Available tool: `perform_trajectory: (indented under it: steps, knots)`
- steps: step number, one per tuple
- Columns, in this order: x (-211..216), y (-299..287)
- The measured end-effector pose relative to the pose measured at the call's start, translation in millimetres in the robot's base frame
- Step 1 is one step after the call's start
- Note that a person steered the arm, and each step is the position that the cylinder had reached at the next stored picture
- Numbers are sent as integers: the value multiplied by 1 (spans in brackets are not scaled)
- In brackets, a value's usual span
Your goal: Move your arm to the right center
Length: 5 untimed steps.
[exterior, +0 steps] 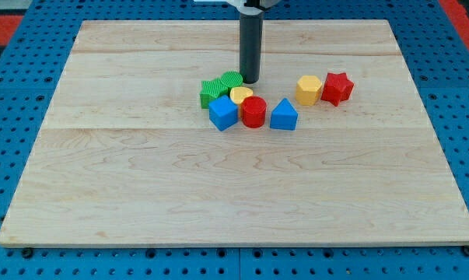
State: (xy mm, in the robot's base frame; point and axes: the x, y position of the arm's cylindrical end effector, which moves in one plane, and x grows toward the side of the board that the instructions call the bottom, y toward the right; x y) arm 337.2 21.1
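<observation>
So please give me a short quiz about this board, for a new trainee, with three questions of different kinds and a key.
1. True or false: my tip touches the red star block.
2. Which block lies nearest my tip? A) green block B) blue triangular block C) yellow hexagonal block
3. Fill in: the red cylinder sits between the blue cube and the blue ___ block.

Key: 1 false; 2 A; 3 triangular.

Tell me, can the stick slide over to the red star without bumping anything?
Probably yes. My tip sits by the green block, above the cluster. The red star is off to the view's right; only the yellow hexagon block sits nearby, and passing above it looks clear.
</observation>
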Motion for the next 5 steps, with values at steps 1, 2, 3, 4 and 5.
perform_trajectory:
  steps: [1, 2, 3, 4, 5]
  knots:
    - [-30, 55]
    - [-30, 172]
    - [0, 276]
    - [79, 280]
    - [138, 238]
